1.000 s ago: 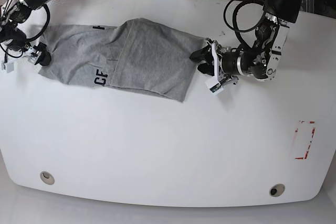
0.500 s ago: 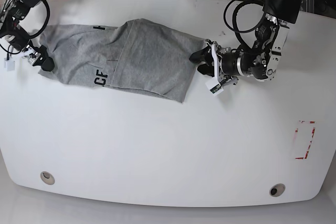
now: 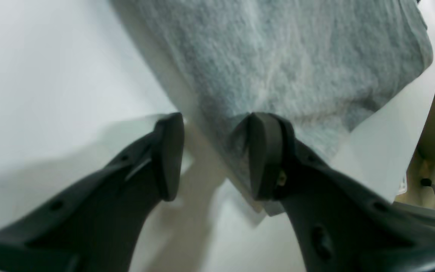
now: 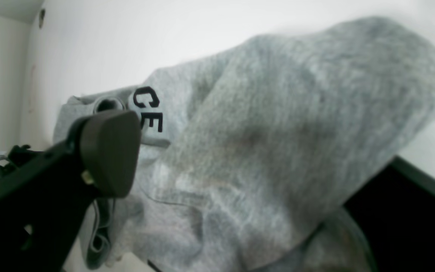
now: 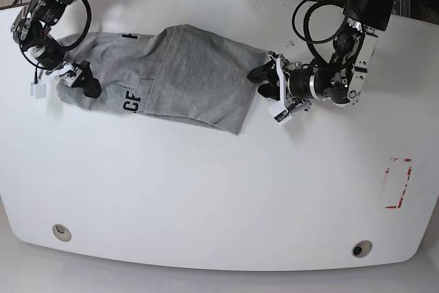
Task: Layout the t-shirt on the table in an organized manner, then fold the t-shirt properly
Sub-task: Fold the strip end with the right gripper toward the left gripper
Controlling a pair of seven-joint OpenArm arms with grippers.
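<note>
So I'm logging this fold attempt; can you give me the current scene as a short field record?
garment: t-shirt, grey, partly folded over itself, black letters showing
surface: table, white
left gripper: jaws apart, straddling the shirt's edge
right gripper: jaws wide, at the shirt's opposite end, over the cloth
marking: red tape rectangle, far from shirt
</note>
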